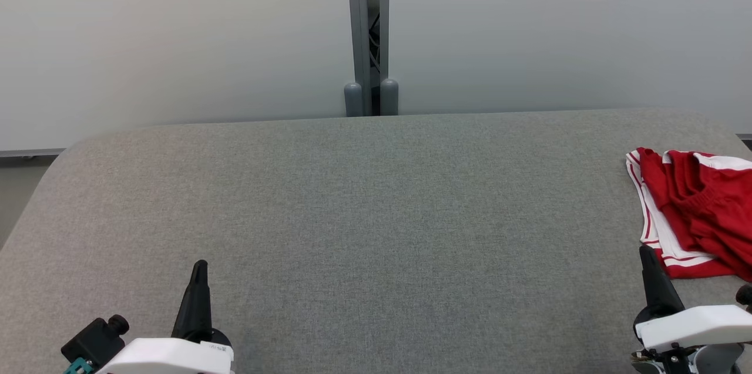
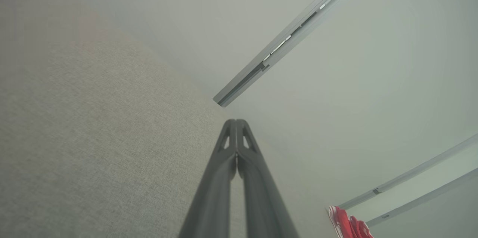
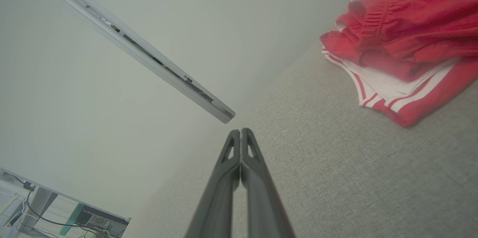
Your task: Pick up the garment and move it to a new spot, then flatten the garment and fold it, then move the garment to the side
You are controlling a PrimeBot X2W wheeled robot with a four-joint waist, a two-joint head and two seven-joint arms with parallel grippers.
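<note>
The garment (image 1: 696, 209) is a crumpled red piece with white stripes, lying at the right edge of the grey table (image 1: 376, 215). The right wrist view has the garment (image 3: 403, 43) at its upper right, and in the left wrist view a small part of the garment (image 2: 349, 225) sits low on the right. My right gripper (image 1: 646, 252) is shut and empty, just in front of the garment's near left corner without touching it. My left gripper (image 1: 200, 265) is shut and empty at the table's near left. Both pairs of fingers are pressed together in the wrist views: left gripper (image 2: 236, 122), right gripper (image 3: 241, 131).
A pale wall runs behind the table, with a grey vertical post (image 1: 369, 33) at its middle. In the right wrist view, cables and equipment (image 3: 56, 215) lie beyond the table's far corner.
</note>
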